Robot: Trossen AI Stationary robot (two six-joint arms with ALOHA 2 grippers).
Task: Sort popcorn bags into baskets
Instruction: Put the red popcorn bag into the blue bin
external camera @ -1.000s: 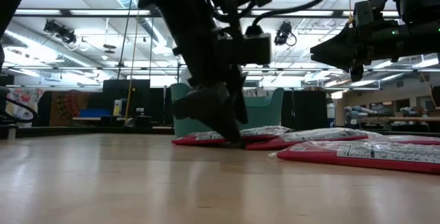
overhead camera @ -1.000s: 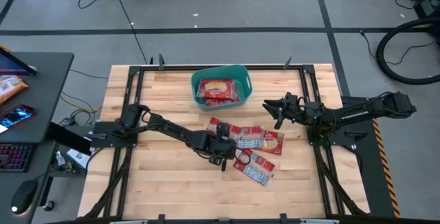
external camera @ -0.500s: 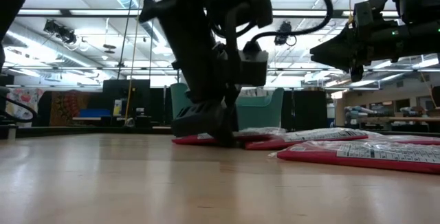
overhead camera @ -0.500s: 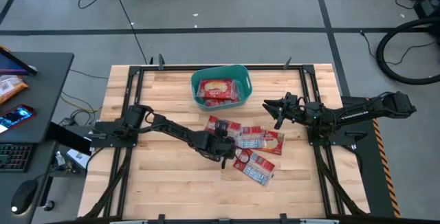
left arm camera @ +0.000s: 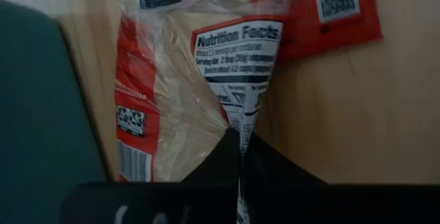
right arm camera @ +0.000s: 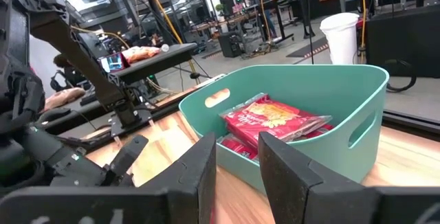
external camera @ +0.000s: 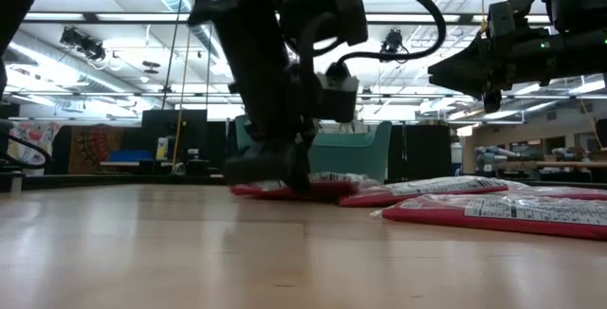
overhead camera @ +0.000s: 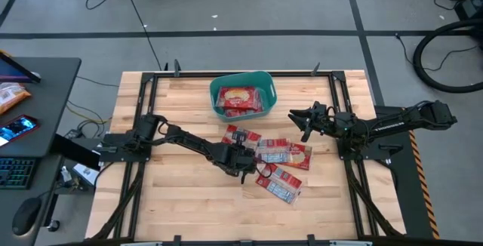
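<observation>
Several red popcorn bags with white panels lie flat near the table's middle (overhead camera: 283,154) (overhead camera: 278,182). My left gripper (overhead camera: 243,158) is shut on the leftmost bag (overhead camera: 235,136), whose white nutrition panel (left arm camera: 237,52) shows near the middle of the left wrist view. The teal basket (overhead camera: 264,87) stands at the far middle with bags (overhead camera: 240,97) lying inside it. To the basket's right my right gripper (overhead camera: 298,118) hovers open above the table, with nothing between its fingers (right arm camera: 203,172). My left gripper pinches the bag's clear film by the nutrition panel (left arm camera: 237,117) between its two fingers. The film is puckered into a ridge running up from the fingertips. The fingers come from above, pointing down. The bag (external camera: 327,186) lies on the table.
Black frame rails run along the table's edges (overhead camera: 147,95). Bare wood lies at the near side (overhead camera: 196,208) and left of the bags. A dark desk (overhead camera: 45,87) with small items stands beyond the table's left edge.
My left gripper has shut from wide open onto the leftmost bag and has gone a little toward the table's left and far edges. The bag has slid slightly toward the left edge and stays on the table.
</observation>
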